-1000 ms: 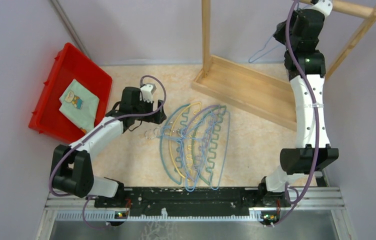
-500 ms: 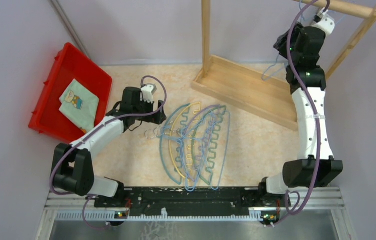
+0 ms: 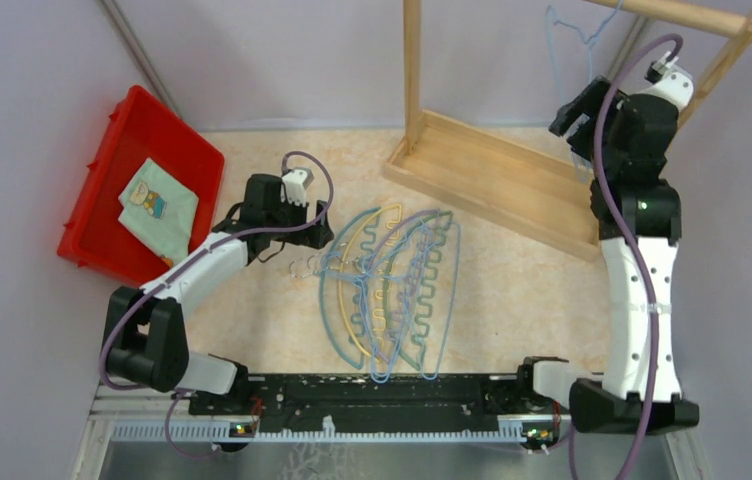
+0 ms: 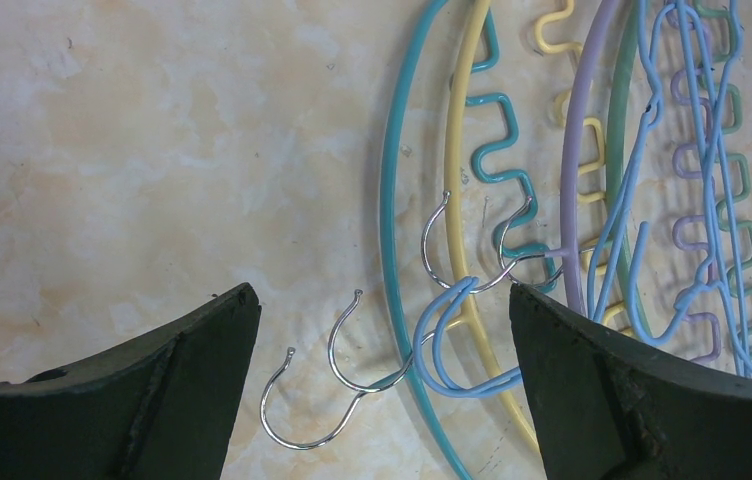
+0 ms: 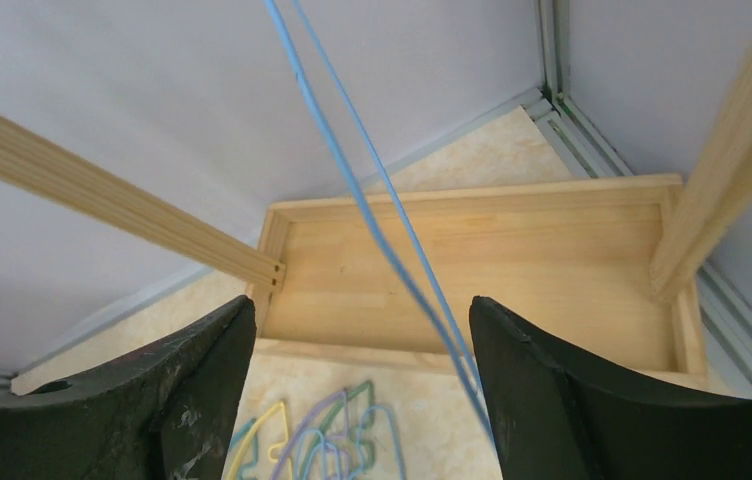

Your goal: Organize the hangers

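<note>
Upper right: my right pincer point(image 3: 572, 118), spread wide, backs off the wire hanger point(image 3: 552, 45) now on the rail point(image 3: 692, 14); the pile point(image 3: 392, 290) waits.

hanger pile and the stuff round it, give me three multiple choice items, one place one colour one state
1. Where does the folded cloth lie?
A on the wooden rack
B in the red bin
C on the hanger pile

2. In the left wrist view, which colour is the arched hanger outermost on the left?
A purple
B yellow
C teal

3. How does the left tool stand?
A open over the metal hooks
B shut on a hook
C shut on the cloth

Answers: B, the cloth sits inside the bin's walls; C, the teal arc is the leftmost one; A, its jaws stand wide apart with nothing clamped.
</note>
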Tool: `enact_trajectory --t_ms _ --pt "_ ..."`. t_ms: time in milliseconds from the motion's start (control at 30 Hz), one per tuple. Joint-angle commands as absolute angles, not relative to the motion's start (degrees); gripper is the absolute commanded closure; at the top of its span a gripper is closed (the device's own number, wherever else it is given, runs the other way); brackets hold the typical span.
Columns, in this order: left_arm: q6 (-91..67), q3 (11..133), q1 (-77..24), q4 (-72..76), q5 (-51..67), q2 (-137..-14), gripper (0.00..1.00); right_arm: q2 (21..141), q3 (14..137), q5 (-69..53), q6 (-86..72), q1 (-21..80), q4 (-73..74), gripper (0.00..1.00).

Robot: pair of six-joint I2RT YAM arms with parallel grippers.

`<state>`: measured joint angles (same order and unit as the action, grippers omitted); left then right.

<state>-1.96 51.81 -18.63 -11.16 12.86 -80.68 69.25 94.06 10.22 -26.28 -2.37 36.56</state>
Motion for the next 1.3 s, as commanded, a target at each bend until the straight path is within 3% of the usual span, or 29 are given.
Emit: enact_trajectory --t_ms 0,200,433,600,733,1000,1267 --pt "-3.0 52.69 -18.9 -10.43 14.08 -81.05 0.01 62.09 91.97 10.62 -21.81 -2.42 42.55 0.21" --pt "-3.56 53.52 -18.89 -10.66 15.5 -82.32 0.01 54.56 88.16 10.6 -15.63 -2.29 42.43 0.23" --pt "-4.19 53.79 -18.9 -10.5 15.8 -82.64 0.0 52.43 85.92 -12.36 -13.17 -2.35 35.59 0.4" --pt "-4.9 53.72 -18.9 -10.42 16.06 -82.46 0.01 53.93 81.96 -26.92 -14.79 -0.14 33.89 0.46" --pt "-6.09 53.23 -18.94 -9.9 16.28 -82.24 0.0 54.57 77.68 -20.12 -15.1 11.73 34.69 0.47" --pt "-6.99 52.51 -19.07 -9.28 15.65 -82.62 0.01 63.94 70.93 6.67 -19.95 48.26 35.14 0.48" --pt "-6.95 51.78 -19.05 -9.77 14.14 -81.58 0.01 70.25 56.71 7.61 -28.42 52.94 27.6 0.5"
